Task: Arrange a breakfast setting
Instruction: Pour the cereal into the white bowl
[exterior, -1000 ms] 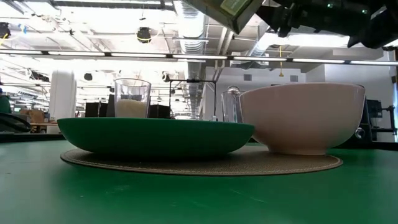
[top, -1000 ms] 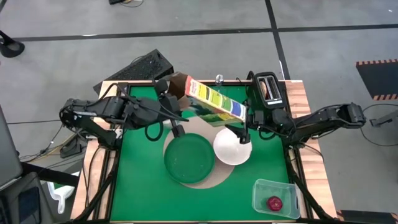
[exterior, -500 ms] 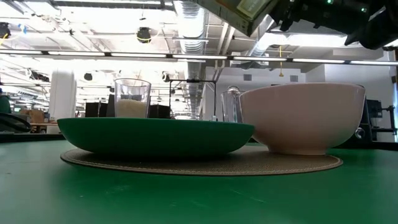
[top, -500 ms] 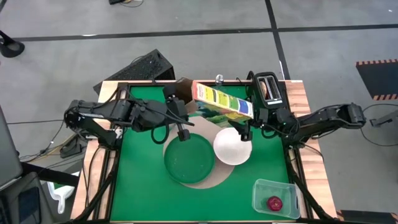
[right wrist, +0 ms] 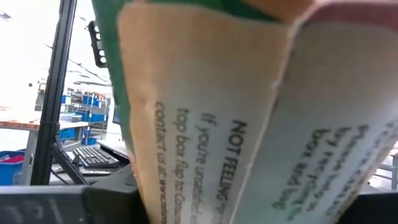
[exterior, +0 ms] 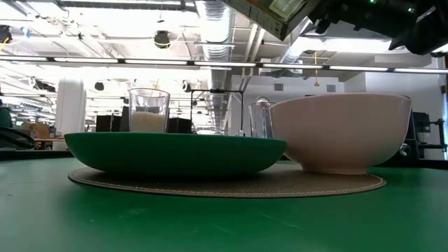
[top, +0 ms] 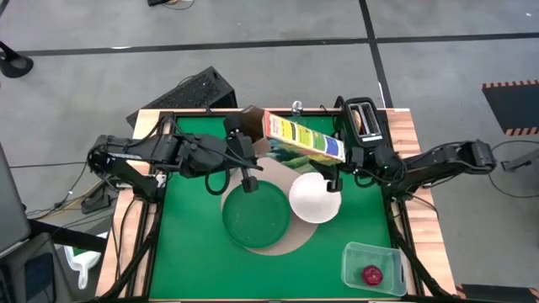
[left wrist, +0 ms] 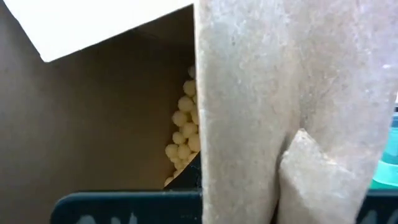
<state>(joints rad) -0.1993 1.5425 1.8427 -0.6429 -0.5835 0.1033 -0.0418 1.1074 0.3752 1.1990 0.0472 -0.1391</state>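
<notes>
The green-and-yellow cereal box (top: 303,137) hangs tilted in the air over the table's far half, above the far rim of the white bowl (top: 314,198). My left gripper (top: 253,145) is shut on its open end, where pale cereal balls (left wrist: 183,124) show inside. My right gripper (top: 337,168) is at the box's other end (right wrist: 205,137), which fills its wrist view. The bowl and the dark green plate (top: 256,216) sit on the round tan mat (top: 286,244). Behind them stand the milk glass (exterior: 148,112) and the stemmed glass (exterior: 257,119). My left gripper holds the box by a brown top flap (left wrist: 249,124) at its open end, coming level from the table's left. The flap stands edge-on in front of the wrist camera and hides the fingertips. The box is lifted clear of the table, lying on its side.
A black toaster (top: 362,118) stands at the far right corner. A clear container (top: 370,268) with the red fruit (top: 371,273) sits at the near right. A black speckled box lies beyond the far left corner. Bare green table lies at the near left (top: 189,252).
My left gripper has gone a little toward the table's right edge with the box. The box still slants, and its closed end now lies farther right, by my right gripper.
</notes>
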